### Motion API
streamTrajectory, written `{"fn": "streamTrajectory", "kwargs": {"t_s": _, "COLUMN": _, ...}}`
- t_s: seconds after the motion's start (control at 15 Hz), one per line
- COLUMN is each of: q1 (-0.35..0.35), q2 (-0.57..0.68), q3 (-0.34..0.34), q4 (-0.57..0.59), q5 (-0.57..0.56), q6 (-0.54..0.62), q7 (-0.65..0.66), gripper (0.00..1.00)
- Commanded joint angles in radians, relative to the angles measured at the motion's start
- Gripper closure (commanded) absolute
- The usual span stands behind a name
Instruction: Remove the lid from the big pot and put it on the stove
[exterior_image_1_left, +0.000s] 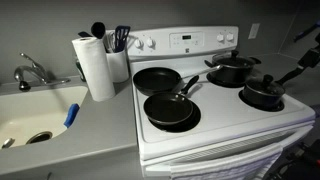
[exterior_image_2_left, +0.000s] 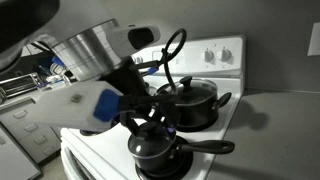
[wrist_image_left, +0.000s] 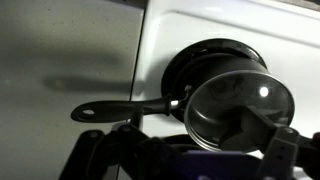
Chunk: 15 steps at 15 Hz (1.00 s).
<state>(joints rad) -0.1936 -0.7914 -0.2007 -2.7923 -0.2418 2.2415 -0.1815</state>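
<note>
The big pot (exterior_image_1_left: 230, 75) (exterior_image_2_left: 195, 108) stands on the back right burner of the white stove (exterior_image_1_left: 215, 128) (exterior_image_2_left: 226, 55). Its glass lid (exterior_image_1_left: 232, 63) (exterior_image_2_left: 187, 88) sits on it, knob up. My gripper (exterior_image_2_left: 150, 122) (wrist_image_left: 190, 148) is open and empty. It hangs by the smaller long-handled saucepan (exterior_image_1_left: 262, 96) (exterior_image_2_left: 152, 150) (wrist_image_left: 215, 55) on the front right burner, apart from the big pot. The wrist view shows only this saucepan and its own small lid (wrist_image_left: 240, 110), between my spread fingers. The big pot is out of the wrist view.
Two black frying pans (exterior_image_1_left: 157, 78) (exterior_image_1_left: 168, 110) fill the left burners. A paper towel roll (exterior_image_1_left: 96, 67) and a utensil holder (exterior_image_1_left: 118, 62) stand beside the stove, with a sink (exterior_image_1_left: 35, 118) and faucet (exterior_image_1_left: 33, 70) further along. The saucepan handle (exterior_image_2_left: 210, 148) sticks out sideways.
</note>
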Motion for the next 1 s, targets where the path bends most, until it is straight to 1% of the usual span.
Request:
{"fn": "streamTrajectory", "kwargs": {"t_s": 0.0, "q1": -0.005, "q2": 0.001, "q3": 0.006, "q4": -0.005, "q5": 0.006, "q6": -0.005, "q7": -0.004, "gripper": 0.0}}
{"fn": "streamTrajectory", "kwargs": {"t_s": 0.47, "q1": -0.006, "q2": 0.014, "q3": 0.009, "q4": -0.01, "q5": 0.004, "q6": -0.004, "q7": 0.0, "gripper": 0.0}}
{"fn": "streamTrajectory", "kwargs": {"t_s": 0.73, "q1": -0.014, "q2": 0.073, "q3": 0.022, "q4": 0.028, "q5": -0.006, "q6": 0.029, "q7": 0.036, "gripper": 0.0}}
{"fn": "streamTrajectory", "kwargs": {"t_s": 0.93, "q1": -0.006, "q2": 0.14, "q3": 0.013, "q4": 0.072, "q5": 0.022, "q6": 0.082, "q7": 0.078, "gripper": 0.0}}
